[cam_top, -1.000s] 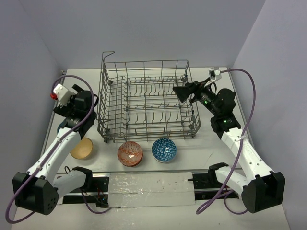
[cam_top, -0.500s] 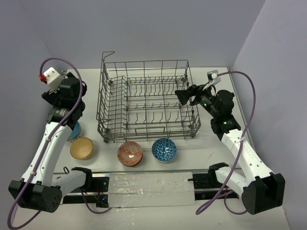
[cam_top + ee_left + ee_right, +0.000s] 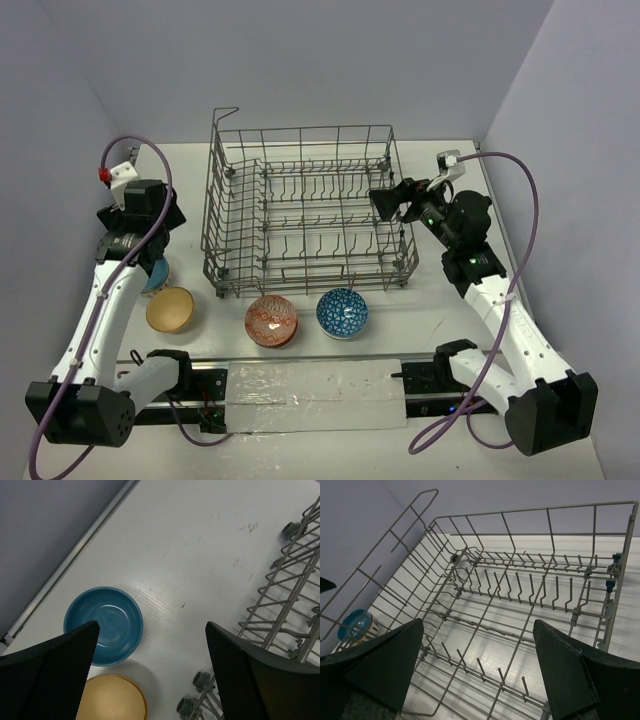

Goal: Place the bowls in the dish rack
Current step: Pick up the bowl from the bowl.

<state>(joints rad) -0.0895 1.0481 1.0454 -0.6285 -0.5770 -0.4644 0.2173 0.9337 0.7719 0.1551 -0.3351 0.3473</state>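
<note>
Bowl handling and grasp points; rack not yet loaded.
Four bowls sit rim-up on the white table (image 3: 420,330), all outside the large grey wire dish rack (image 3: 305,215) at the centre of the top view. A plain teal bowl (image 3: 104,625) and a plain tan bowl (image 3: 111,699) lie just beside each other at lower left of the left wrist view. A red patterned bowl (image 3: 271,320) and a blue patterned bowl (image 3: 342,312) stand near the rack's front wall. The left gripper (image 3: 151,630) hovers above the teal bowl, fingers spread wide and empty. The right gripper (image 3: 477,625), likewise spread and empty, faces into the rack. The bowls look glazed, so treat them as rigid, fairly light, slick and breakable. Pinch the rim wall with one finger inside and one outside, and close gently.
</note>
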